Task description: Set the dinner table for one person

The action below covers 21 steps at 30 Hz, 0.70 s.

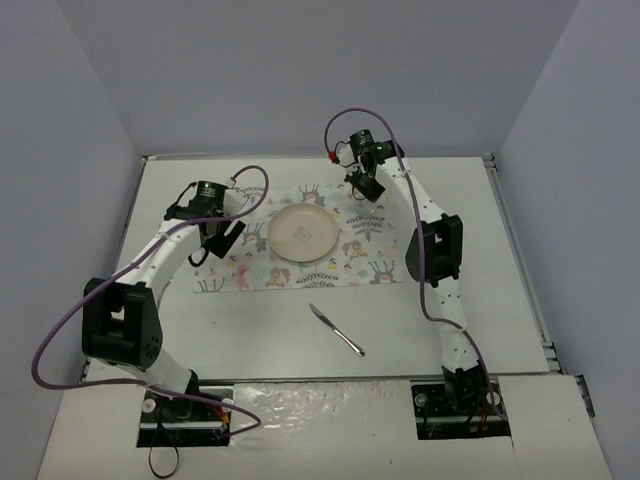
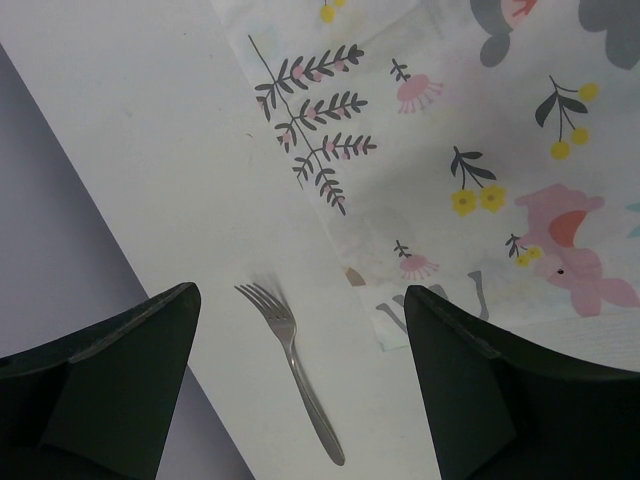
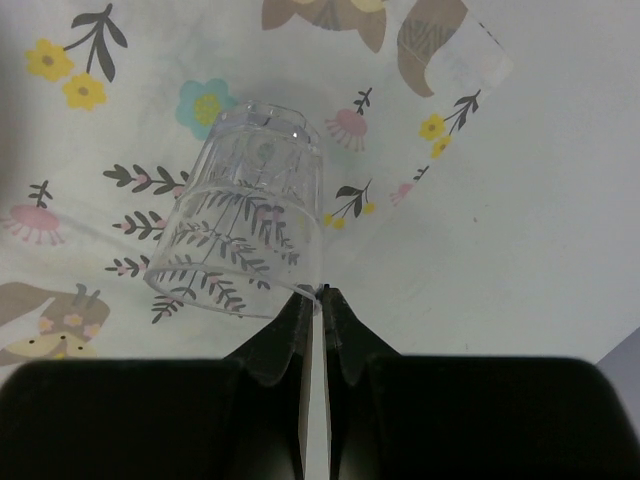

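The off-white dinner table (image 1: 500, 250) carries a white printed mat (image 1: 370, 250) with a cream plate (image 1: 302, 232) on it. A knife (image 1: 336, 330) lies on the bare table in front of the mat. My left gripper (image 1: 222, 240) hovers open at the mat's left edge. In the left wrist view a metal fork (image 2: 290, 350) lies flat on the table between the open fingers (image 2: 120, 380), just beside the mat's corner (image 2: 400, 300). My right gripper (image 1: 367, 188) is at the mat's far right part. It (image 3: 322, 295) is shut on the rim of a clear glass (image 3: 245, 230), held above the mat.
Grey walls close in the table at the left, back and right. A metal edge strip (image 1: 520, 260) runs along the table's right side. The arm bases (image 1: 190, 400) sit at the near edge.
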### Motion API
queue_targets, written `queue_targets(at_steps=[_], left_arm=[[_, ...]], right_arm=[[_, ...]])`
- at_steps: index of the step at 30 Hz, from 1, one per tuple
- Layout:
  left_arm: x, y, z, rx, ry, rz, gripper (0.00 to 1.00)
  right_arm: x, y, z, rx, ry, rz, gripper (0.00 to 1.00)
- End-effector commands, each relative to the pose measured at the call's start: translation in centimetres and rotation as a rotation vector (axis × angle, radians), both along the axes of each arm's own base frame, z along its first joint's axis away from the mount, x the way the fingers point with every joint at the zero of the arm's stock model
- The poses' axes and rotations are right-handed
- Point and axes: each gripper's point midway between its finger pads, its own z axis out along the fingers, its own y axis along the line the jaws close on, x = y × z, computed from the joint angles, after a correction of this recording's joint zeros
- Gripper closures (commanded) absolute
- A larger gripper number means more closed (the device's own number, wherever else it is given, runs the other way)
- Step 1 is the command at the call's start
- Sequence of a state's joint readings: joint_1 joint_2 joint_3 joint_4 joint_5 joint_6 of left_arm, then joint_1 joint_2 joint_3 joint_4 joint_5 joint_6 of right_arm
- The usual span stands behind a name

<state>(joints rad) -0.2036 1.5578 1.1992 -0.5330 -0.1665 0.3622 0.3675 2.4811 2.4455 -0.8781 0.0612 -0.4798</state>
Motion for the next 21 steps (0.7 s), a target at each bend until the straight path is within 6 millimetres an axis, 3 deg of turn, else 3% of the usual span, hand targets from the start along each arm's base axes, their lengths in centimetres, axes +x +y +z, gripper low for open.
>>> queue_targets(at_steps=[1,6,11,21], left_arm=[[1.2,-0.4,1.3,-0.010,-0.068,0.012,0.19],[1.4,-0.6,1.0,-0.015,-0.062,0.006,0.19],[1.5,-0.8,0.6,-0.011,-0.047,0.002,0.19],[1.6,-0.7,0.4,0.000,-0.043,0.002,0.19]], right_arm=[[1.3,-0.1,2.9,0.019,-0.087,-0.011,1.00],[0.9,-0.2,2.9,0.035,-0.074,-0.015,1.00],[0.8,-0.9,1.7,0.012,-0.052,-0.028,1.00],[2.4,-0.7,1.3,0.041,-0.101,-0.063,0.99]])
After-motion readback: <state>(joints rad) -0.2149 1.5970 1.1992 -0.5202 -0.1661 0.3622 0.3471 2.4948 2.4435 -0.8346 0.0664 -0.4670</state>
